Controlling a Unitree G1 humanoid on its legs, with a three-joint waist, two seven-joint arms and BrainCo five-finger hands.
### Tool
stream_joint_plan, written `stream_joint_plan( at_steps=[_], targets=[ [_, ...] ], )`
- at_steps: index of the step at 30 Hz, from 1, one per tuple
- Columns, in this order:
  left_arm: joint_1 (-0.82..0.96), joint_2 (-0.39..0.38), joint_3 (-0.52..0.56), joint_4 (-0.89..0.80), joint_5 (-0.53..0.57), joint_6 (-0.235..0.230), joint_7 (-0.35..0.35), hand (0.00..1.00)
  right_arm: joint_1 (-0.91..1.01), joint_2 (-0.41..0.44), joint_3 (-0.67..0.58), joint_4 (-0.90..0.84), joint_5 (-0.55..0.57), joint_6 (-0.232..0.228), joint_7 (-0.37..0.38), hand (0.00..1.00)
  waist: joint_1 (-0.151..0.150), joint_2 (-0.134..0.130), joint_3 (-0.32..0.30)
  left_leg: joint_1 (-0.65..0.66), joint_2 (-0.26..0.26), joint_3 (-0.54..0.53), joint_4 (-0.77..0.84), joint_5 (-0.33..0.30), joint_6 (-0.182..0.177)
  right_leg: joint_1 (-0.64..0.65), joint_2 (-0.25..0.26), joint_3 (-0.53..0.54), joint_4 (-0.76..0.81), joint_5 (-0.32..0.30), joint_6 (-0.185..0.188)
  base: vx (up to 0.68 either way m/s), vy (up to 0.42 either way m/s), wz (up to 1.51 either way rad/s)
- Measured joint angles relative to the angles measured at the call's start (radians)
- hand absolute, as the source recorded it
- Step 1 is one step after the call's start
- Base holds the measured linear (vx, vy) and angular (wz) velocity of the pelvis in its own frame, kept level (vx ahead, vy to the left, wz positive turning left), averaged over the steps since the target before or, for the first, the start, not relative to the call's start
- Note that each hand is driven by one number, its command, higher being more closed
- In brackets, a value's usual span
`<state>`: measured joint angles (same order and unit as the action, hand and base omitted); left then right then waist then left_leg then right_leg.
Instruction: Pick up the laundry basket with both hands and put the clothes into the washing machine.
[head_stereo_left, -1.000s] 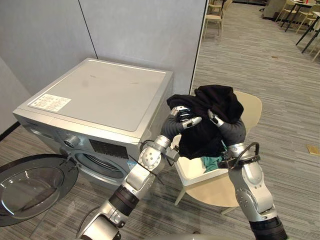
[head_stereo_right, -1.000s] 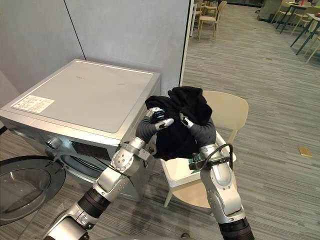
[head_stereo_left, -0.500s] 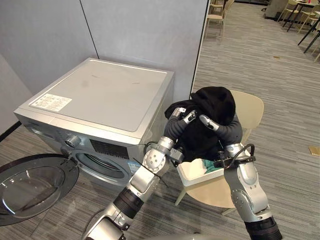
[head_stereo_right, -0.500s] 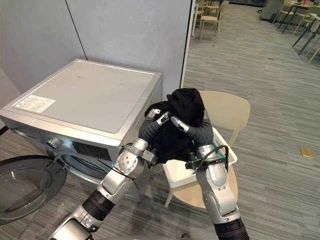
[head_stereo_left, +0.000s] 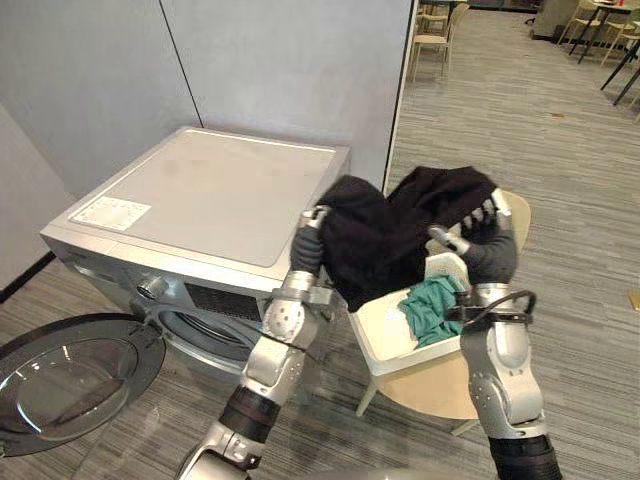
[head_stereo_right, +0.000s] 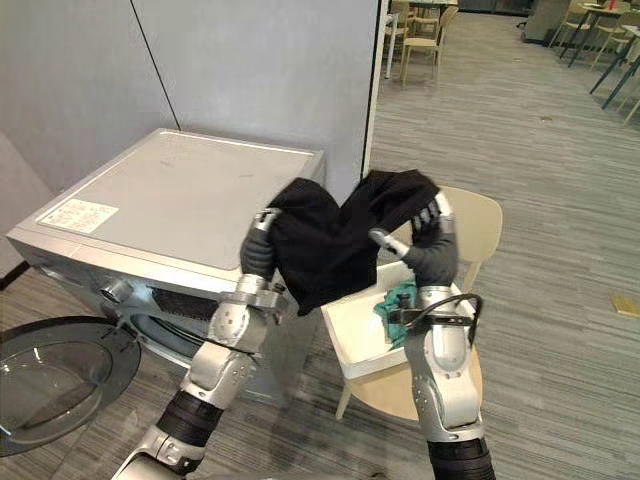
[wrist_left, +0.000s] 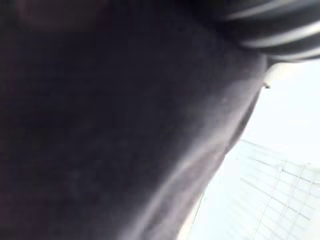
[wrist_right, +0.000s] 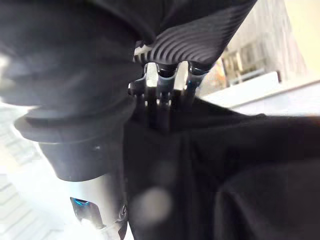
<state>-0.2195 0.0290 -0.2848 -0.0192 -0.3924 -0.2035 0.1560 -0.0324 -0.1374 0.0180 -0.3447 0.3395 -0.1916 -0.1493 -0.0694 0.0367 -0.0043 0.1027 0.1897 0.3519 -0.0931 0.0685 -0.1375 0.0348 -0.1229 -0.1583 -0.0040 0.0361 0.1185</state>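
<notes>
- Over the chair (head_stereo_left: 430, 385), left eye view: holding black garment (head_stereo_left: 385, 235) in left hand (head_stereo_left: 312, 222), right hand (head_stereo_left: 487, 232) open at its edge, garment lifted clear of the white laundry basket (head_stereo_left: 383, 335) on the seat. Leaves a teal cloth (head_stereo_left: 428, 308) lying in the basket.
- Right eye view: same hold. Right-hand fingers open at the garment's edge, thumb spread wide from them, so not pinching the cloth. Left-hand fingers buried in the fabric; can't tell how they're set. Places washing machine (head_stereo_right: 190, 195) just beside the chair, on the left, with door (head_stereo_right: 60, 375) swung open low and drum opening (head_stereo_right: 178, 338) facing front.
- Left wrist view: dark cloth right against the lens, probably the same garment; no read on the fingers.
- Right wrist view: fingers (wrist_right: 161, 85) open beside black cloth, not gripping it.
- Step, as judged: moving clothes from basket to machine, one piece up in the left hand, not yet in the drum.
- Next: swing left and down to the opening, keep the hanging cloth off the door rim, release inside, go back for the teal piece.
</notes>
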Motion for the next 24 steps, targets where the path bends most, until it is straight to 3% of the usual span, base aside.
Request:
stream_joint_plan(
  at_steps=[9, 13, 16, 17, 18, 20, 21, 22, 24],
  targets=[
    [0.153, -0.018, 0.180, -0.160, -0.050, -0.010, -0.004, 1.00, 0.003, 0.028, -0.100, -0.040, -0.056, 0.000, -0.021, 0.00, 0.006, 0.013, 0.013, 0.006, 0.007, -0.004, 0.011, -0.002, -0.001, 0.012, 0.005, 0.000, 0.001, 0.000, 0.000, -0.01, -0.002, 0.01],
    [0.199, -0.037, 0.260, -0.181, -0.077, -0.010, -0.002, 1.00, 0.023, 0.032, -0.187, -0.025, -0.080, 0.004, -0.028, 0.00, 0.013, 0.004, 0.051, -0.100, 0.017, -0.083, 0.076, -0.005, 0.001, -0.010, 0.004, -0.066, 0.009, -0.002, -0.005, -0.06, -0.016, 0.45],
    [0.201, -0.042, 0.297, -0.184, -0.092, -0.010, 0.002, 1.00, 0.020, 0.027, -0.256, 0.018, -0.107, 0.017, -0.060, 0.00, 0.028, 0.012, 0.074, -0.243, 0.046, -0.129, 0.195, 0.008, 0.015, -0.076, 0.018, -0.116, 0.076, -0.026, -0.047, -0.06, -0.038, 0.90],
    [0.208, -0.037, 0.305, -0.185, -0.103, -0.010, 0.002, 1.00, 0.018, 0.021, -0.283, 0.044, -0.107, 0.025, -0.068, 0.00, 0.030, 0.008, 0.086, -0.271, 0.045, -0.144, 0.188, 0.045, 0.038, -0.073, 0.026, -0.120, 0.072, -0.039, -0.061, -0.10, -0.041, 1.06],
    [0.224, -0.038, 0.336, -0.192, -0.106, -0.012, 0.002, 1.00, 0.003, 0.015, -0.310, 0.068, -0.107, 0.042, -0.065, 0.00, 0.032, 0.017, 0.093, -0.264, 0.067, -0.134, 0.162, 0.020, 0.047, -0.068, 0.027, -0.169, 0.070, -0.035, -0.068, -0.09, -0.038, 1.02],
    [0.254, -0.044, 0.357, -0.198, -0.108, -0.014, 0.002, 1.00, 0.001, 0.018, -0.327, 0.093, -0.106, 0.051, -0.065, 0.00, 0.036, -0.004, 0.118, -0.308, 0.126, -0.047, 0.434, -0.110, 0.128, -0.044, 0.014, -0.204, 0.077, -0.037, -0.071, -0.05, -0.025, 0.51],
    [0.302, -0.045, 0.354, -0.198, -0.108, -0.014, -0.001, 1.00, 0.034, 0.016, -0.341, 0.080, -0.106, 0.051, -0.061, 0.00, 0.031, -0.015, 0.121, -0.297, 0.157, -0.009, 0.606, -0.162, 0.144, -0.016, -0.001, -0.223, 0.074, -0.036, -0.071, -0.04, 0.036, 0.48],
    [0.338, -0.055, 0.339, -0.198, -0.108, -0.011, -0.003, 1.00, 0.079, 0.012, -0.352, 0.049, -0.104, 0.051, -0.058, 0.00, 0.024, -0.003, 0.112, -0.279, 0.194, 0.015, 0.703, -0.183, 0.149, -0.004, -0.007, -0.252, 0.074, -0.036, -0.070, -0.03, 0.141, 0.59],
    [0.355, -0.070, 0.328, -0.198, -0.108, -0.011, -0.006, 1.00, 0.131, 0.013, -0.385, 0.032, -0.104, 0.047, -0.056, 0.00, 0.014, 0.015, 0.101, -0.261, 0.222, 0.033, 0.729, -0.213, 0.148, -0.008, -0.019, -0.283, 0.078, -0.030, -0.060, -0.03, 0.235, 0.70]
  ],
)
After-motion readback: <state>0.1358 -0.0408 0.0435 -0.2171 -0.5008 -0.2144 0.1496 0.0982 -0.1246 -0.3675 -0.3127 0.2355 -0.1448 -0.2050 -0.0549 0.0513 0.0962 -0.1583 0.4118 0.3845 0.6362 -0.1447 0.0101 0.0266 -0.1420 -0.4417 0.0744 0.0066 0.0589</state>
